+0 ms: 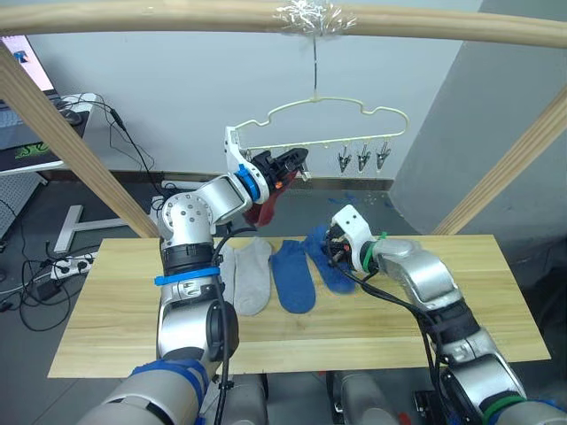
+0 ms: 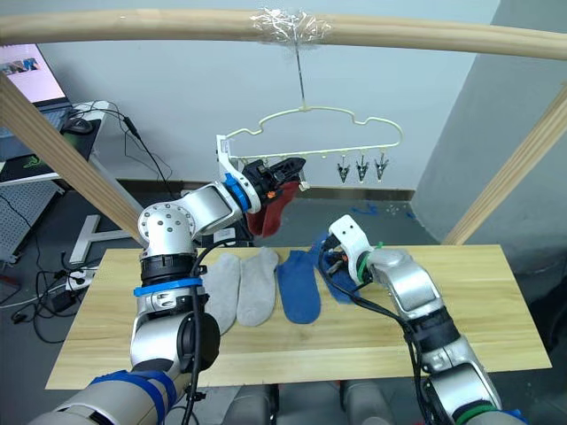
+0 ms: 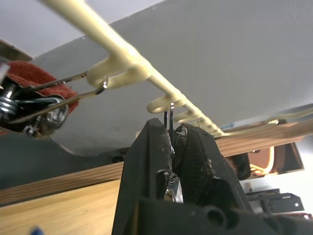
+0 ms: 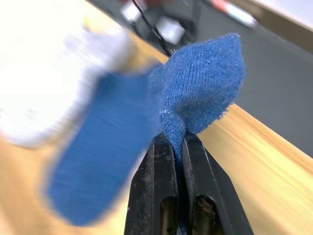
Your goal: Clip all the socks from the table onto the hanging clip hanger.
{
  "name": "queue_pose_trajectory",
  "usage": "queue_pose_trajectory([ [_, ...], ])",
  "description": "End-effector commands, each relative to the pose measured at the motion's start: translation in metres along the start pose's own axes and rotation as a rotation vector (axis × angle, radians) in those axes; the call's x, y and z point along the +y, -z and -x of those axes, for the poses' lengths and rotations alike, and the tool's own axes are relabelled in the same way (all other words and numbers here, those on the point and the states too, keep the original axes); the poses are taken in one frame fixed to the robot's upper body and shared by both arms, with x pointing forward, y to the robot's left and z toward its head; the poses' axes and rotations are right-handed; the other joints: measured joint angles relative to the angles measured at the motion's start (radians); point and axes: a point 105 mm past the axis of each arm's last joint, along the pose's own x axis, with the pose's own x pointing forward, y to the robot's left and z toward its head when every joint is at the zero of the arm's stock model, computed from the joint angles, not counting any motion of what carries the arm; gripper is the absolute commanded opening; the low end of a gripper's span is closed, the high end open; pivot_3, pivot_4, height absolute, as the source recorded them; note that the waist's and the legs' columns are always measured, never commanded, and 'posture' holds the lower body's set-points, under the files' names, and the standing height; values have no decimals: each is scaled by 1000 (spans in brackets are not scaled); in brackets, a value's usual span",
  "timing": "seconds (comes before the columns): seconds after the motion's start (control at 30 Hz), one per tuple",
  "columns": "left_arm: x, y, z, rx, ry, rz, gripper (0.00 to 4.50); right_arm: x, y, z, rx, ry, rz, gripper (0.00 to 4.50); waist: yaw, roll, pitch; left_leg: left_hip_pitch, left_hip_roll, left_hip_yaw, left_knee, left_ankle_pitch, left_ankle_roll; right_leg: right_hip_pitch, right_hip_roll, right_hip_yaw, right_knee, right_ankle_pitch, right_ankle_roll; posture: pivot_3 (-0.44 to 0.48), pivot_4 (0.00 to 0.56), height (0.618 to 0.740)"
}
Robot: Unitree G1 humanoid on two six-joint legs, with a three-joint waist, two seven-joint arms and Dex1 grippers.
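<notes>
**Blue sock pinched, clip pressed: transfer step pending**

Your right gripper (image 4: 173,147) is closed on one blue sock (image 1: 332,257), fabric pinched between both fingers, low over the table (image 1: 496,292). The sock's free end appears to trail on the wood. Your left gripper (image 3: 171,142) is raised at the hanger (image 1: 354,115), fingers squeezed on a metal clip (image 3: 168,115). A red sock (image 1: 266,205) hangs beside it from a neighbouring clip. On the table lie two grey socks (image 1: 251,274) and a second blue sock (image 1: 292,276).

Judgement: the step in hand is clipping the blue sock. Next, lift it clear and bring its edge up into the clip's mouth. Confirm that mouth is open first; the views do not show it.
</notes>
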Motion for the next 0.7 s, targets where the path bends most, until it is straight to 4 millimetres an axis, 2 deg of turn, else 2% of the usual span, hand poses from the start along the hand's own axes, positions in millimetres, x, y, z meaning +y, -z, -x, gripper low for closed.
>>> queue_pose_trajectory([
  [0.03, -16, -10, 0, -14, 63, -6, 309, 20, -19, 17, -86, -98, -14, 31, -1, 0, 0, 0, 0, 0, 0, 0, 0, 0, 0, 0, 0, 0, 0, -92, 165, 740],
  [0.23, -16, -9, 1, -4, 67, -5, 309, 24, -34, 27, -151, -141, -44, 31, -1, 0, 0, 0, 0, 0, 0, 0, 0, 0, 0, 0, 0, 0, 0, -93, 161, 740],
  [0.7, -15, -8, 2, -3, 63, -19, 309, 7, -69, 34, -229, -125, -22, 31, -1, 0, 0, 0, 0, 0, 0, 0, 0, 0, 0, 0, 0, 0, 0, -85, 155, 740],
])
